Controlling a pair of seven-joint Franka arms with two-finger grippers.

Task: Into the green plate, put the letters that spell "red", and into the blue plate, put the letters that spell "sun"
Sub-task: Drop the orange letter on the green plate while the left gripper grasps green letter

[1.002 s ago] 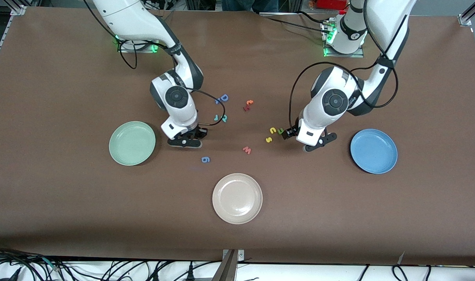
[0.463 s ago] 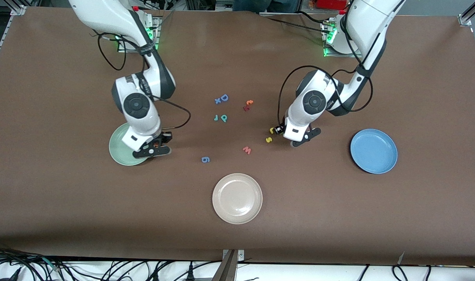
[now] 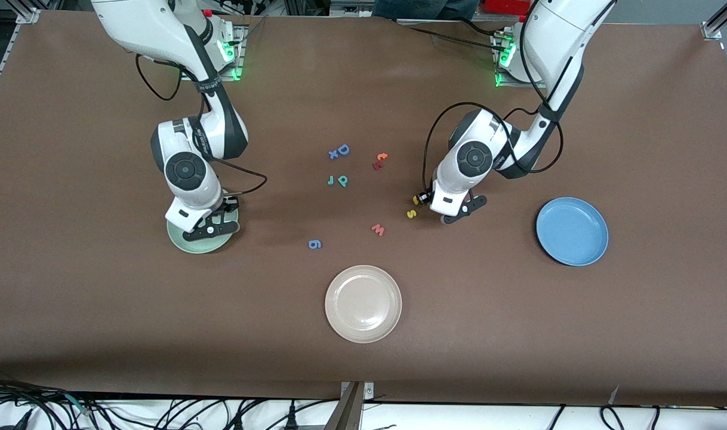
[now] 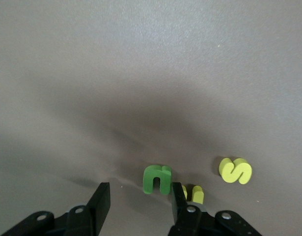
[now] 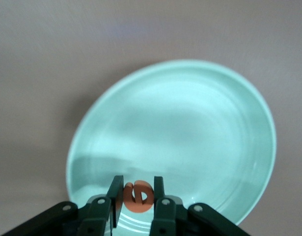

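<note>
My right gripper [image 5: 136, 191] hangs over the pale green plate [image 5: 190, 123], shut on the orange "e" [image 5: 138, 195]. In the front view that plate [image 3: 186, 243] is partly under the right gripper [image 3: 215, 225]. My left gripper [image 4: 138, 199] is down at the table, open, with the dark green "n" [image 4: 157, 179] between its fingertips, close against one finger [image 4: 178, 196]. The yellow "u" [image 4: 195, 194] lies just outside that finger and the yellow "s" [image 4: 235, 170] beside it. Teal "r" [image 3: 330, 180] and "d" [image 3: 342, 180] lie mid-table. The blue plate [image 3: 572, 231] sits toward the left arm's end.
A beige plate [image 3: 363, 303] lies nearest the front camera. A blue "D" [image 3: 343, 149] with a small blue "x" [image 3: 333, 154], two orange-red letters [image 3: 379, 160], a pinkish "w" [image 3: 378, 230] and a blue "g" [image 3: 314, 243] are scattered mid-table.
The right arm carried the orange "e" from mid-table to over the green plate. The left gripper slid toward the yellow and green letters and its jaws narrowed around the "n".
</note>
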